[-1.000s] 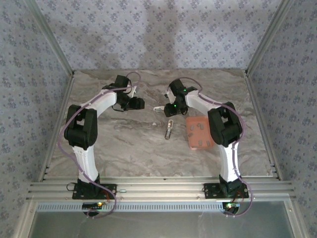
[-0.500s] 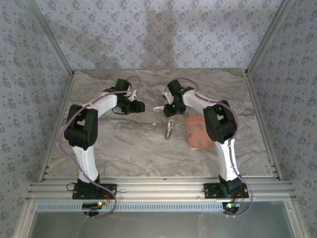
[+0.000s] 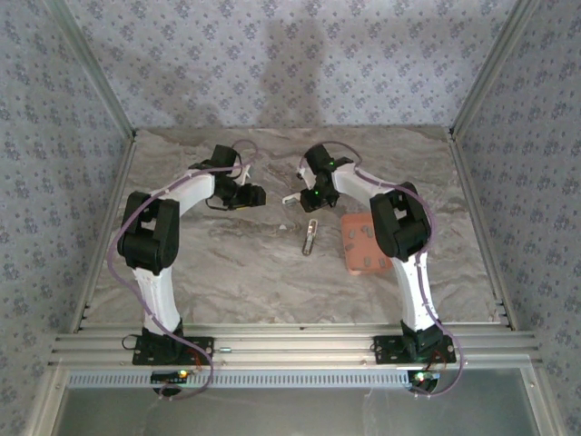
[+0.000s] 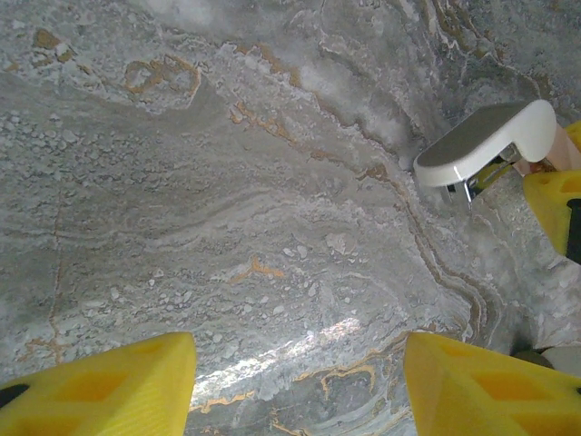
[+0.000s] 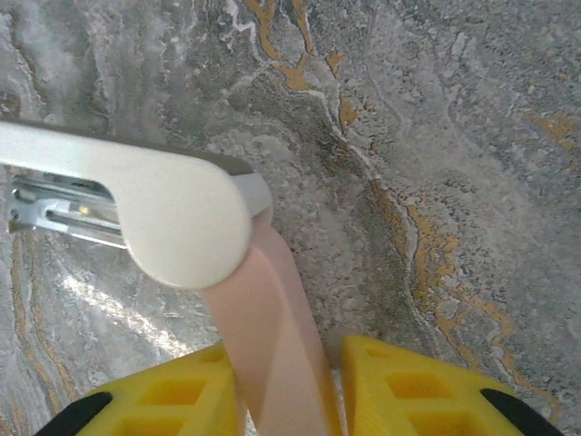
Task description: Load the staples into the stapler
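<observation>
The right gripper point(image 5: 289, 368) pinched the stapler point(image 5: 268, 304), its pink body running straight ahead; left gripper point(image 4: 300, 381) spread, stapler off front-right.

The stapler point(image 5: 172, 209) is tiny, with a pale pink body, a white top arm rounded at its end, and a grey metal channel under that arm. It is open, the white arm swung well away from the pink body. The pink body sits pinched between the fingers of my right claw point(image 5: 286, 363). It is toward the table's point(image 3: 227, 263) far edge, about midway between the left and right edges. The staples point(image 3: 361, 263) are tiny grey strips on the salmon tray point(image 3: 349, 227), closer to the right and near edges than the stapler. I cannot make out their count.
</observation>
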Action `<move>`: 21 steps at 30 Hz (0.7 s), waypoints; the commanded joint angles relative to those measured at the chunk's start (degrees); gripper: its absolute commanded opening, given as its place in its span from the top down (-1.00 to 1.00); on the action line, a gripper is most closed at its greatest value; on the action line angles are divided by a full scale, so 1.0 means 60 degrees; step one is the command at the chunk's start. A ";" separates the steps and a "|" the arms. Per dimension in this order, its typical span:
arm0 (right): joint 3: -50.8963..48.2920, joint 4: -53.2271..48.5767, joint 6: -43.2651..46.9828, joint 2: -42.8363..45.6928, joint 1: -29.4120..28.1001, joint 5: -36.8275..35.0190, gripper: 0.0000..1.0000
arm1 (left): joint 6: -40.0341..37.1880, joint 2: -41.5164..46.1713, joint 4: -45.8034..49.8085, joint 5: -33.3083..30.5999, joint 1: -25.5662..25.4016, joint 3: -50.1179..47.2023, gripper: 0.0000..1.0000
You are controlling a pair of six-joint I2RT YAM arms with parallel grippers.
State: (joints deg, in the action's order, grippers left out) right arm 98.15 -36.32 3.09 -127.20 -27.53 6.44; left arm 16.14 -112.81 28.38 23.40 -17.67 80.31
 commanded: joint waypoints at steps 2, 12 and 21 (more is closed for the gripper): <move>0.0277 -0.0173 0.0290 -0.0228 -0.0106 -0.0102 0.42 | 0.0020 0.0514 0.0052 0.0267 0.0016 -0.0072 -0.24; 0.0455 -0.0710 0.0437 0.0109 -0.0126 -0.0015 0.61 | -0.0057 0.0731 0.0231 0.0323 0.0020 -0.0026 -0.21; 0.1265 -0.2448 0.0450 0.0534 0.0081 0.1077 0.73 | -0.0054 0.1158 0.0436 0.0619 0.0118 -0.0085 -0.20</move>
State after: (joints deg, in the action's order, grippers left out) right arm 102.61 -44.71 4.62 -127.15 -27.62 9.23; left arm 16.12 -108.60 28.91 25.30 -17.56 80.31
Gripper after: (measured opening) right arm 0.177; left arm 0.602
